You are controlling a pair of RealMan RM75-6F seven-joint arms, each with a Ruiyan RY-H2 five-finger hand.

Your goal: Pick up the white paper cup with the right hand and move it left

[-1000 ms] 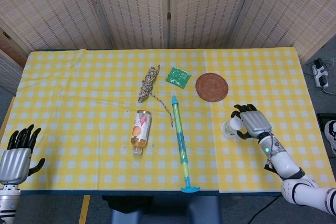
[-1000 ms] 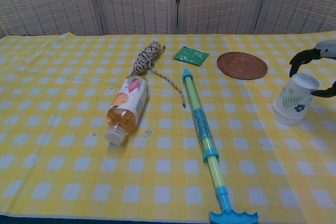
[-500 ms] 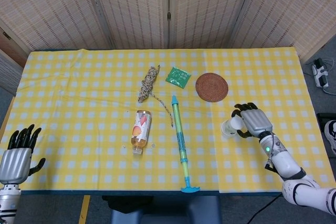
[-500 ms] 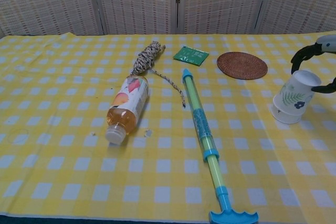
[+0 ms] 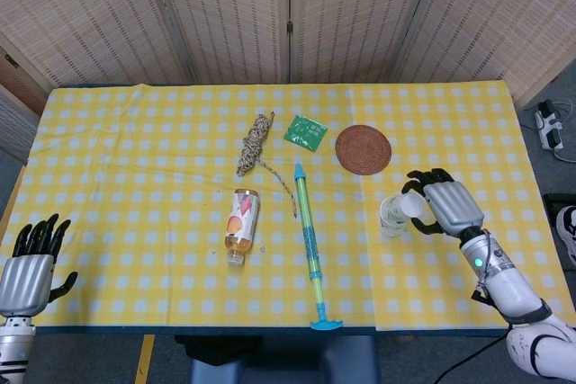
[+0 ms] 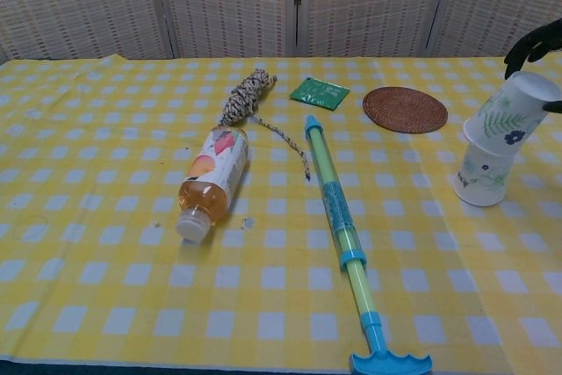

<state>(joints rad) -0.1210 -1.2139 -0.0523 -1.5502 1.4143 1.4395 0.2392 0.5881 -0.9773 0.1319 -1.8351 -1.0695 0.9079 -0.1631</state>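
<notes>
Cup in hand: the white paper cup is tilted and clear of the cloth, at the right side of the table, in front of the round woven mat.
Second cup: 1 more paper cup stands upside down on the tablecloth, directly under the raised one; in the chest view the 2 appear to touch at the rim, so they look like nested cups pulled apart.
Right hand: the right hand grasps the raised cup, dark fingers wrapped over its upper end.
Left hand: the left hand rests at the near left corner, fingers spread, holding nothing.
Step in hand: the lift; the move left is not yet begun.
Next move: raise the cup fully free of the lower one, then carry it left. The toy water pump and the lying bottle are on that side, so a clear patch must be chosen.
Change from 1.0 s ago: then only 1 cup showed, tilted with its rim on the cloth; now the held cup is higher and a second cup stays below. The left hand is unchanged.
</notes>
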